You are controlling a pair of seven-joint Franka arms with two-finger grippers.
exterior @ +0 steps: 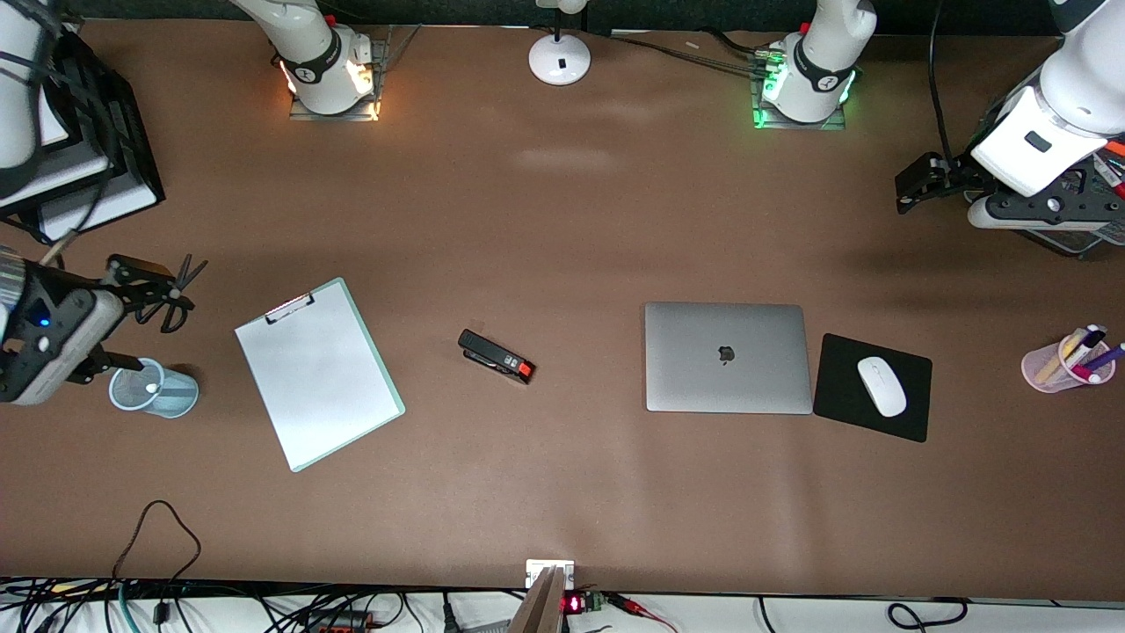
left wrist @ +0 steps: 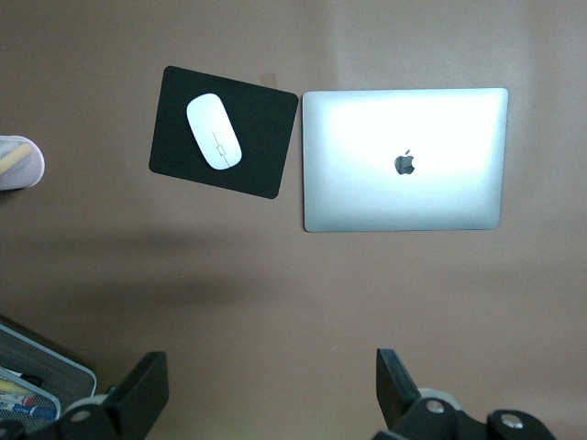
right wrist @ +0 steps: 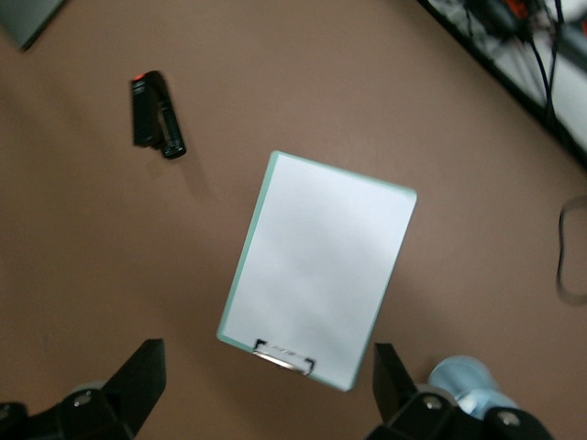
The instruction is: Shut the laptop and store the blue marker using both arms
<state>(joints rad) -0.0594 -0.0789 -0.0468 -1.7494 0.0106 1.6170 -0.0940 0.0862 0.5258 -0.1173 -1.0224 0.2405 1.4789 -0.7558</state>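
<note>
closed laptop [exterior: 727, 357] lies on brown table [exterior: 562, 220].

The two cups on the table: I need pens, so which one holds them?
The pink cup at the left arm's end, beside the mouse pad, holds a bunch of pens. The pale blue cup beside the clipboard shows none.

The pink pen cup [left wrist: 18, 163] is cut by the left wrist view's edge — only part of it shows. A grey tray [left wrist: 41, 376] in that view's corner is mostly cropped. The laptop [right wrist: 27, 18] shows only a corner in the right wrist view — the blue cup [right wrist: 470, 383] sits half hidden there.
</note>
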